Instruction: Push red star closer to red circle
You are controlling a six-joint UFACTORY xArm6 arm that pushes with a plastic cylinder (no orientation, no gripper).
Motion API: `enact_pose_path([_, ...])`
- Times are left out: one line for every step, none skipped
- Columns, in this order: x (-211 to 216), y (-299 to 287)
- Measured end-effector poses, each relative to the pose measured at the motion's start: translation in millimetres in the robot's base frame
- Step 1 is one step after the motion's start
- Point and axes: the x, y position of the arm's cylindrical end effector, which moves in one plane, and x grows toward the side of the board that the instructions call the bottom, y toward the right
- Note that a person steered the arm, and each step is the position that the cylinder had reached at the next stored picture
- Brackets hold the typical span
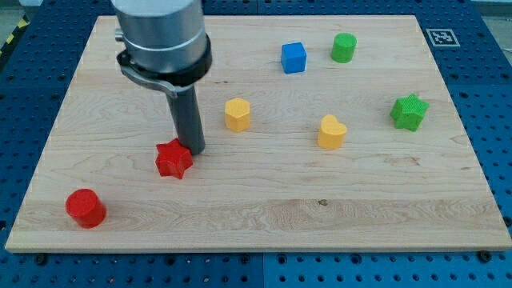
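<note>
Red star [174, 158] sits up and to the view's right of the red circle [85, 207]; our tip [195, 150], a bare rod holding nothing, touches the star's far upper-right side, so pushing drives it toward the circle.

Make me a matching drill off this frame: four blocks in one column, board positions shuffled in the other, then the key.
Blocks:
1. red star
2. red circle
3. green star
4. blue cube

Places:
A. near the view's bottom-left corner
B. toward the view's right edge, mid-height
C. touching my tip, on its lower-left side
D. near the view's top, just left of the green cylinder

Pairs: 1-C, 2-A, 3-B, 4-D
</note>
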Motion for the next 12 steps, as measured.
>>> enact_pose_path([4,-6])
enact_pose_path([32,-6])
enact_pose_path([43,-6])
enact_pose_path([46,-2])
enact_pose_path([56,5])
enact_pose_path([73,-11])
enact_pose_path([73,-25])
enact_pose_path([73,-28])
enact_pose_path([73,-35])
enact_pose_path([73,-58])
enact_pose_path([73,-63])
enact_pose_path([69,-56])
